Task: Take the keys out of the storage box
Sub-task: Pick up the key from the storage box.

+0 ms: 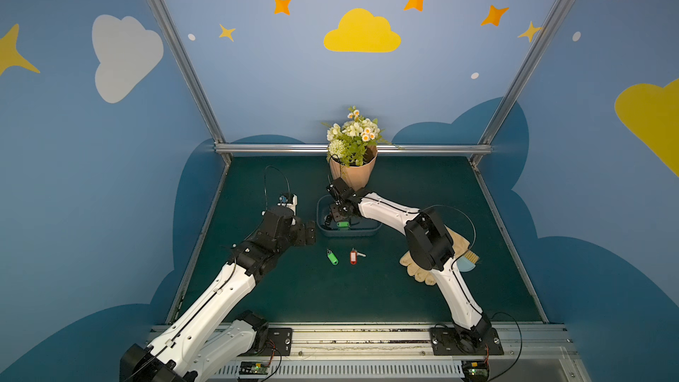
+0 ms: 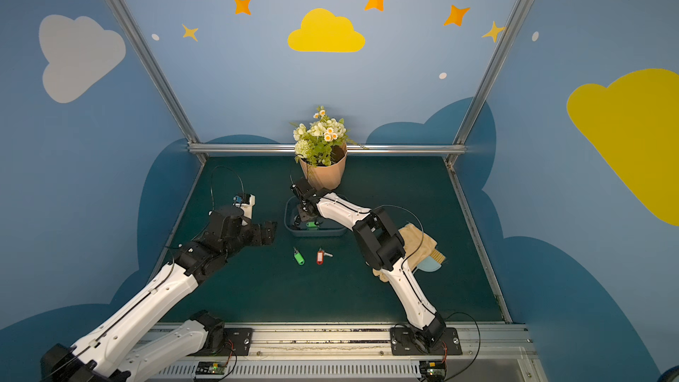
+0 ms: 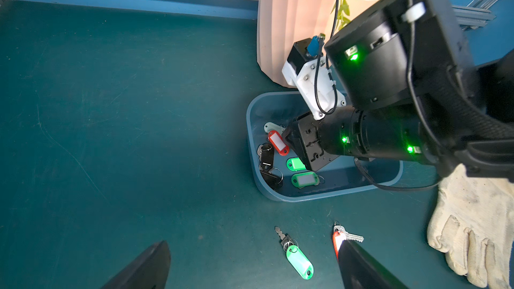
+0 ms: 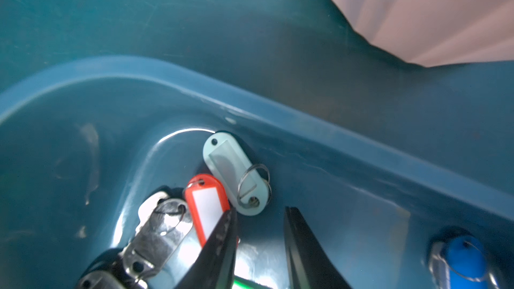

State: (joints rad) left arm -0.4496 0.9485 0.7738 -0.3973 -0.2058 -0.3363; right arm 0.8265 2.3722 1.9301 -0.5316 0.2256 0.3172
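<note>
Left gripper (image 1: 308, 233) hovers just left of the storage box (image 1: 352, 232), jaws spread wide, nothing in them. Two keys are out on the green mat (image 1: 294, 288) in front of the box: green-tagged key (image 1: 332, 256), then red-tagged key (image 1: 354, 256) beside it, not touching.

Right gripper (image 4: 260, 211) is down inside the box, in its left half. Jaws are narrowed with a gap, and I see bare box floor between the tips. One finger (image 4: 219, 246) overlaps the red tag (image 4: 208, 207); can't tell if it touches. Pale grey tag (image 4: 236, 173) lies just past the tips, and the blue tag (image 4: 464, 257) sits apart from that cluster. On the left wrist view I also see black tags (image 3: 266, 157) and two green tags (image 3: 304, 179) in the box.

Peach flower pot (image 1: 352, 174) stands right behind the box. Work glove (image 1: 415, 270) lies far right, under the right arm.
</note>
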